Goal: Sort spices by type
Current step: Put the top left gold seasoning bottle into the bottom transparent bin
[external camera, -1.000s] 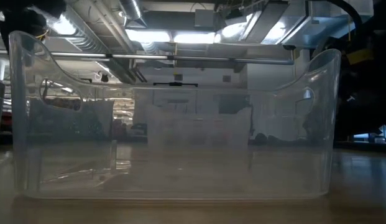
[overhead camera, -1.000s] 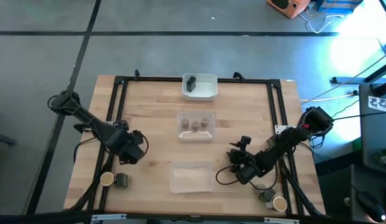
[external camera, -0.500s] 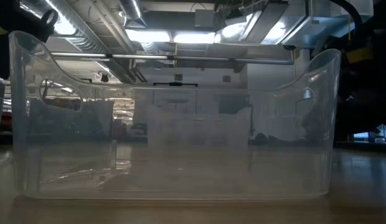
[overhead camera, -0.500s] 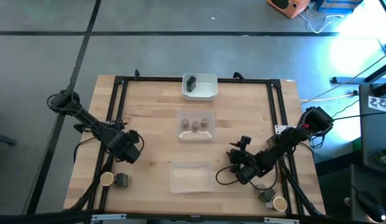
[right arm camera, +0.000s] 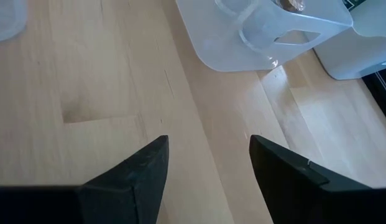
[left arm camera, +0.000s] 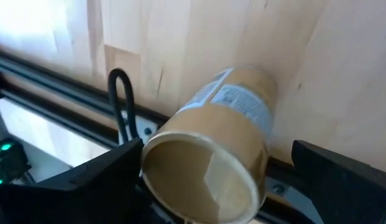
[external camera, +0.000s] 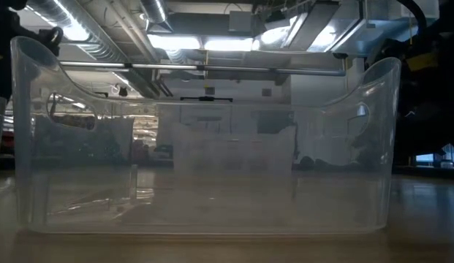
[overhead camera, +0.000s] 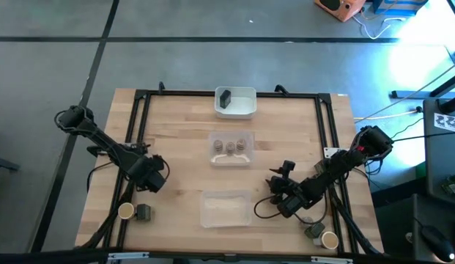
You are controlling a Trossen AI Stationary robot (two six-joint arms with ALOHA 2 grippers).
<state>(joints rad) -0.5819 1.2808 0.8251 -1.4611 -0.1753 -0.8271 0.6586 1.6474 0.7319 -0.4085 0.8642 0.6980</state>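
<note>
A tan jar with a cream top (overhead camera: 125, 211) stands next to a dark grey block (overhead camera: 143, 213) at the table's near left corner. My left gripper (overhead camera: 145, 185) hovers just beyond them, open. In its wrist view the jar (left arm camera: 230, 124) shows between the spread fingers (left arm camera: 215, 151), untouched. Another tan jar (overhead camera: 329, 240) and a grey container (overhead camera: 313, 232) sit at the near right corner. Three grey-brown jars (overhead camera: 231, 145) stand in the middle clear tray. One dark block (overhead camera: 224, 99) lies in the white tray. My right gripper (overhead camera: 284, 176) (right arm camera: 208, 155) is open over bare wood.
The white tray (overhead camera: 245, 110) sits at the far edge and the middle clear tray (overhead camera: 231, 158) lies nearer. Another clear tray (overhead camera: 226, 208) is near the front edge and fills the low view (external camera: 205, 168). Black frame rails (overhead camera: 135, 132) run along the table's sides.
My left gripper has shifted a little toward the table's left edge, closer to the tan jar and dark block. The right arm has kept still.
</note>
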